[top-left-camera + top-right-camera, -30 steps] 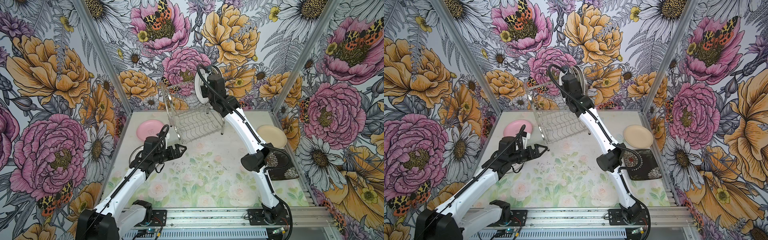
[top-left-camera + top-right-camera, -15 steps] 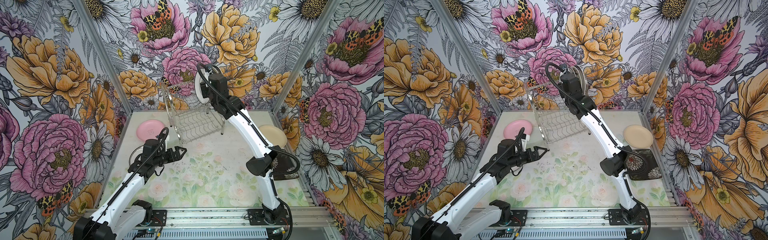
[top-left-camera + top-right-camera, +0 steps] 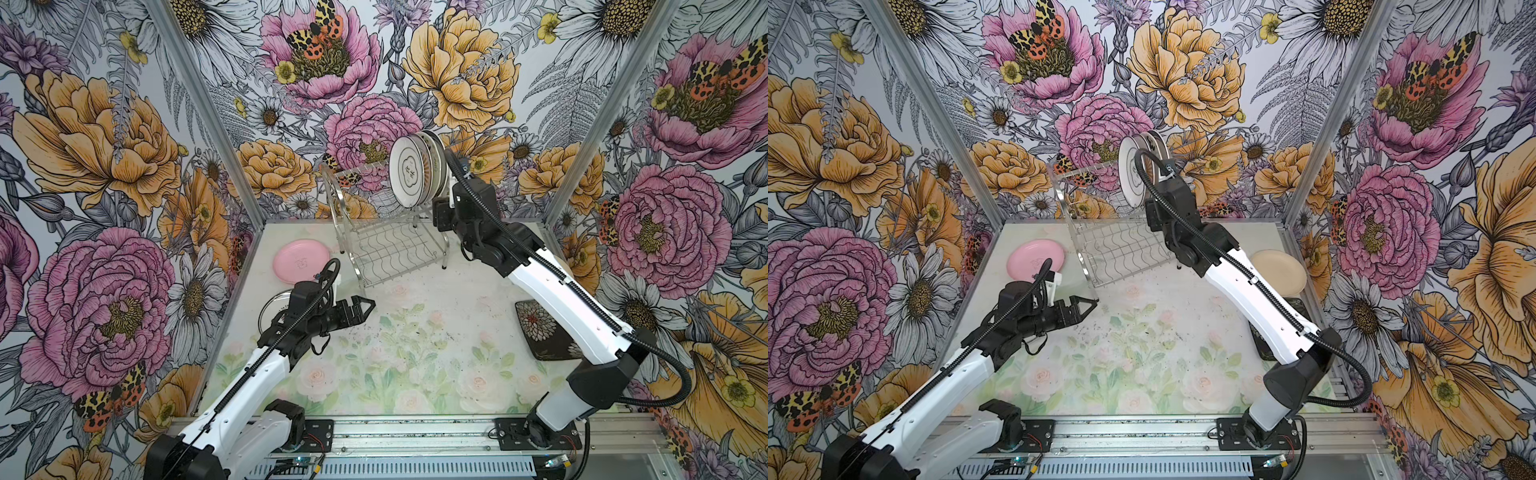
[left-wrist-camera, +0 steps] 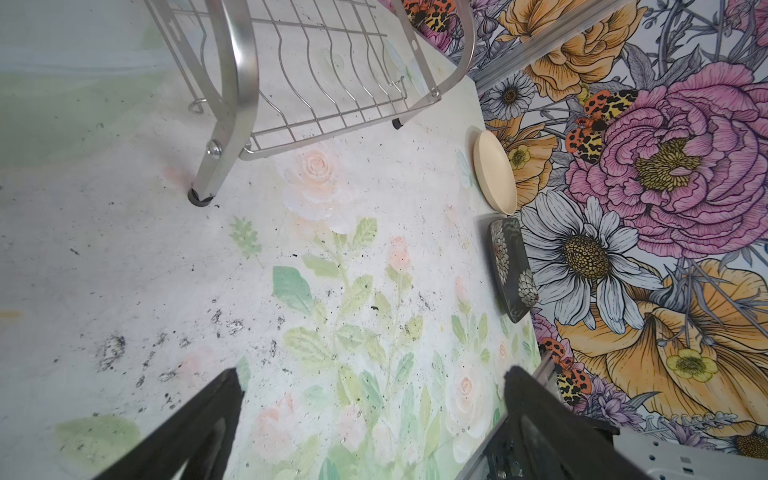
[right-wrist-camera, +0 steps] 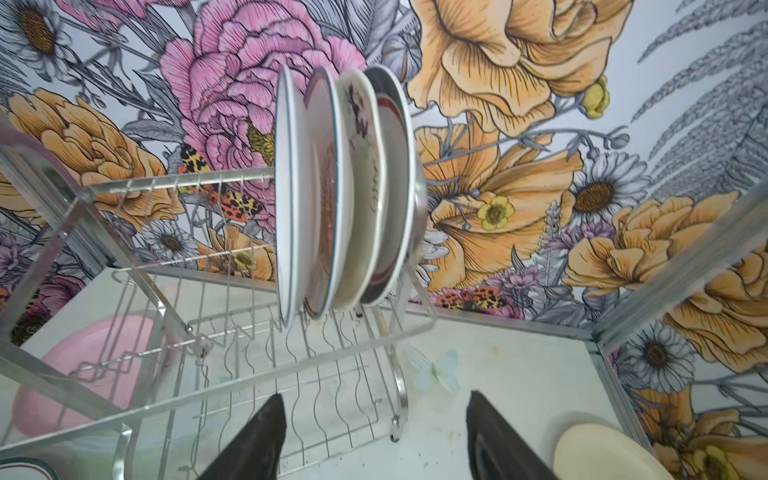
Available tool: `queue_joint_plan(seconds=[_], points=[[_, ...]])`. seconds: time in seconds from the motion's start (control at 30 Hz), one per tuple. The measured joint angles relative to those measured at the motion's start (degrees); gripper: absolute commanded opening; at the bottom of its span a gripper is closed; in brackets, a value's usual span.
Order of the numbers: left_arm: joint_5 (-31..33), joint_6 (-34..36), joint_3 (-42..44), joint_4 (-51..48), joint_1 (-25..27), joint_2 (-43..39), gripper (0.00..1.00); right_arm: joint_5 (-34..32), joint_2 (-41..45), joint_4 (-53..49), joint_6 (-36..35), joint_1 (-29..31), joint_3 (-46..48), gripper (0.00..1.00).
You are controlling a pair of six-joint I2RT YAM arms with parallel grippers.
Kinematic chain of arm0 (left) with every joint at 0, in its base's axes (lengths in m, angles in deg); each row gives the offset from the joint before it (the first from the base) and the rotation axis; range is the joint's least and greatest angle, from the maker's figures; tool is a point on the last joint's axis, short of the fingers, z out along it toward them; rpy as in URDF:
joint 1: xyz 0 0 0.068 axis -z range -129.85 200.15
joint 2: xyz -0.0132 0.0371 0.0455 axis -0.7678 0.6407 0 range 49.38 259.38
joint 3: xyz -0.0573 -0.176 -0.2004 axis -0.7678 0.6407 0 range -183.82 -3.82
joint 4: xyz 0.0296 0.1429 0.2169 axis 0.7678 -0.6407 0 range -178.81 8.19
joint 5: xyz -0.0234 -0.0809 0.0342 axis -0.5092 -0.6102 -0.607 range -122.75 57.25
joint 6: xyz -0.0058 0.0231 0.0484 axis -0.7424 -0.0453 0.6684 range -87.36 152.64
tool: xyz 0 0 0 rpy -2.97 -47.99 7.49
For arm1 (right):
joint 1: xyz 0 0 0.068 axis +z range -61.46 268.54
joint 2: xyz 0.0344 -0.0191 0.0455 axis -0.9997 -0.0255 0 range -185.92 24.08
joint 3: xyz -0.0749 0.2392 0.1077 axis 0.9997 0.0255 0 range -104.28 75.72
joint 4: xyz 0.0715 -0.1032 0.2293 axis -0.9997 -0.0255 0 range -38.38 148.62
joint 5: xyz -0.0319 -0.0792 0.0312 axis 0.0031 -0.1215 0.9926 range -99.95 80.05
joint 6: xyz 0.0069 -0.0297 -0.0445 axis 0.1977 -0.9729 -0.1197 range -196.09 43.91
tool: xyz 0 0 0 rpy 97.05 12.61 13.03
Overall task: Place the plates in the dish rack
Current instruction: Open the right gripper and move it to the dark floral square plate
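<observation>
The dish rack (image 3: pixel 386 245) is a shiny two-tier wire frame with arched side bands and wavy wire slots. It stands at the back middle of the table (image 3: pixel 415 353), near the flowered wall. Its long axis runs left to right in both top views, with the right end skewed a little toward the back.

Four round plates (image 5: pixel 328 199) stand on edge in the upper tier, packed at its right end. Their faces lie across the rack's long axis and all lean the same way. The leftmost plate (image 3: pixel 409 172) is white with a thin dark rim line and a scalloped outline at its centre. It faces the rack's empty left end.

A pink plate (image 3: pixel 297 262) lies flat just left of the rack. A cream plate (image 3: pixel 1277 270) and a dark square floral plate (image 3: pixel 540 332) lie flat along the right edge, close together.

The right gripper (image 5: pixel 374 395) hangs near the rack's right end below the standing plates, jaws apart and holding nothing. The left gripper (image 3: pixel 365 306) hovers over the table in front of the rack's left leg, jaws spread wide and empty.
</observation>
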Motion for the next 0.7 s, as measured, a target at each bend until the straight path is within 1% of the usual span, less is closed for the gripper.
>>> queue_joint_plan(seconds=[0.1,0.2,0.3,0.37,0.53,0.7], points=[[0.0,0.0,0.0,-0.02,0.0,0.02,0.99,0.81,6.01,-0.11,4.55,-2.89,10.05,0.75],[-0.02,0.02,0.0,-0.02,0.02,0.24,0.99,2.84,11.54,-0.74,9.01,-7.69,19.08,0.78],[-0.02,0.04,0.0,0.0,0.07,0.81,0.99,5.88,15.82,-1.38,12.57,-13.66,26.18,0.81],[-0.04,0.04,0.0,0.0,0.07,1.31,0.99,8.94,18.21,-1.75,14.56,-18.71,30.64,0.84],[-0.09,0.07,0.0,0.0,0.17,2.05,0.99,15.5,19.98,-3.04,16.76,-29.53,36.72,0.9],[-0.26,0.07,0.0,0.04,0.28,2.64,0.99,20.33,19.89,-4.61,17.51,-38.77,39.06,0.96]])
